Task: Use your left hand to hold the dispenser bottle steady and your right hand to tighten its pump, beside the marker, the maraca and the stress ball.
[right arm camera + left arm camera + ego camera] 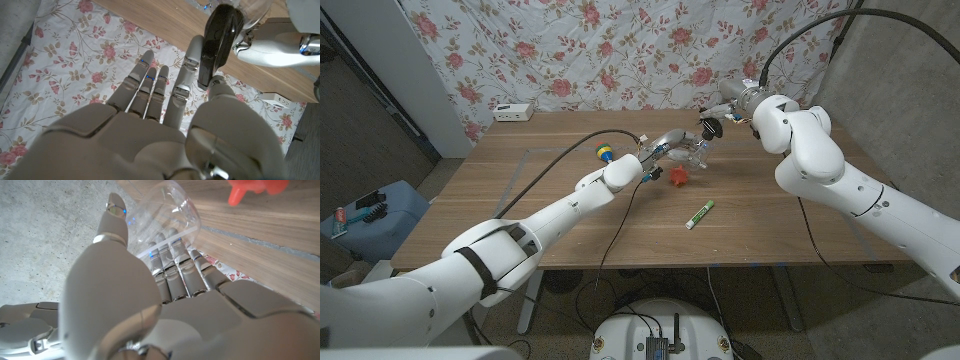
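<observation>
The clear dispenser bottle (695, 152) is held up above the table's middle, and my left hand (665, 148) grips it from the left. The left wrist view shows those fingers (172, 262) wrapped round the bottle's clear wall (167, 207). Its black pump (711, 127) sticks up at the top. My right hand (725, 110) reaches in from the far right and pinches the pump (220, 37) between thumb (222, 92) and a finger. A red spiky stress ball (678, 177) lies just in front of the bottle. The green marker (700, 214) lies nearer me. The yellow, green and blue maraca (604, 153) sits left of my left hand.
A white power strip (513, 112) lies at the wooden table's (800, 235) far left corner by the flowered curtain. Black cables (550, 175) run along my left arm and loop over my right arm. A blue box (380, 215) stands on the floor to the left.
</observation>
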